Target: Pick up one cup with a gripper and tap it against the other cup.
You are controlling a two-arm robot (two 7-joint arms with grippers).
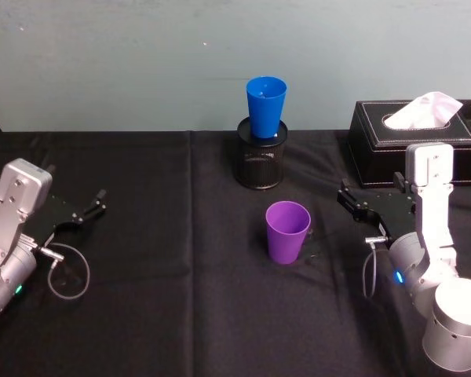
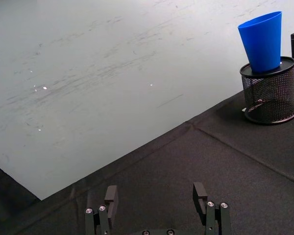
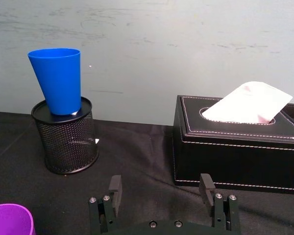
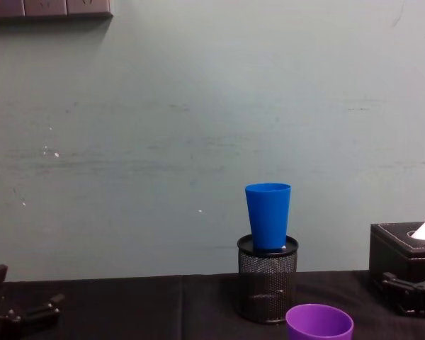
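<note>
Two grippers rest low over the black-clothed worktop (image 1: 157, 314), both with fingers spread apart and nothing between them. The right gripper (image 1: 352, 201) sits just beside the purple cup (image 1: 287, 232), on that cup's right, its fingers pointing toward the back wall; in its own wrist view (image 3: 160, 188) the cup's rim peeks in at a lower corner. The left gripper (image 1: 91, 206) lies well apart on the far left, idle.

The purple cup stands upright on the cloth, mouth up, untouched. Behind it, nearer the wall, the blue cup (image 1: 265, 107) sits upright on the flat, closed top of a black mesh pen holder (image 1: 260, 161), raised above the cloth. A black tissue box (image 1: 408, 149) stands behind the right gripper.

By my reading, the task is at its very start: no cup has been grasped. The next move calls for the right gripper to swing toward the purple cup, straddle its wall, close firmly, lift it, then carry it back and up to meet the blue cup gently enough not to topple it off the holder.
</note>
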